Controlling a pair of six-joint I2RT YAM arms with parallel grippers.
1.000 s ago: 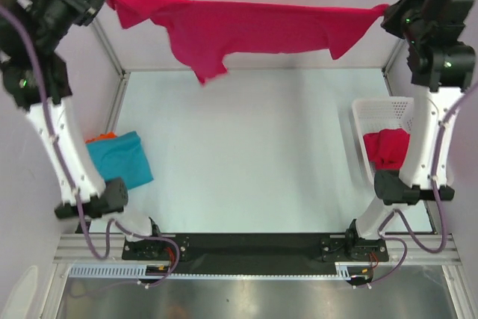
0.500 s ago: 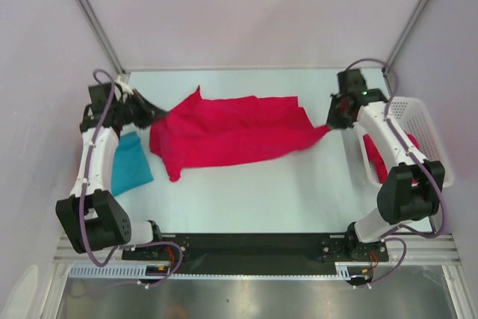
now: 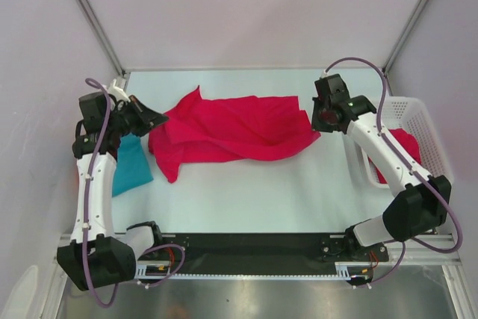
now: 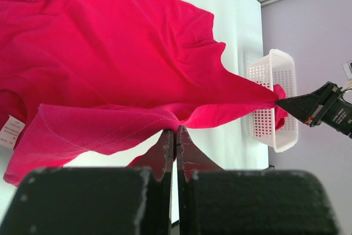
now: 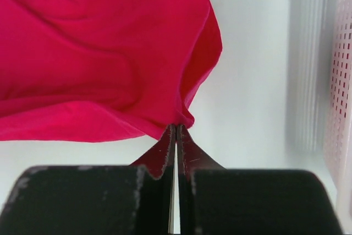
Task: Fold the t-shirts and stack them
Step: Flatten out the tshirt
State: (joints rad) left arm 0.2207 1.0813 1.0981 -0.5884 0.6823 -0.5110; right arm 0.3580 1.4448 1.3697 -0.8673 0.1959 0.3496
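1. Worktop (image 3: 246,192): pale and flat, filling the centre of the top view. It is the surface on which the garment is laid out.

2. Crimson t-shirt (image 3: 231,128): lies across the upper centre of the top view, stretched left to right between the two arms. It is rumpled, with ridges through the middle and a flap hanging toward the lower left. Most of it rests on the worktop, but both gripped ends are raised off it.

3. Basket (image 3: 399,102): white mesh, at the right edge of the frame, well apart from the laid-out garment.

4. Teal t-shirt (image 3: 134,166): at the left edge, just beside the crimson one and partly under the left arm. It appears to be folded already.

5. Second crimson t-shirt (image 3: 409,142): bunched inside the basket and not yet handled.

6. Left end effector (image 3: 149,119): jaws closed, pinching the left edge of the crimson t-shirt. The left wrist view shows cloth caught at the tips.

7. Right end effector (image 3: 317,123): jaws closed, pinching a corner at the garment's right end.

Procedure for the step in hand, which is judged to be the lay-out before the first fold:
- Keep even tension between both end effectors so the ridges pull flat.
- Lower both ends together and release only once the cloth lies on the worktop.
- Keep the left edge clear of the teal t-shirt.
- Expect the lower-left flap to need smoothing afterward.
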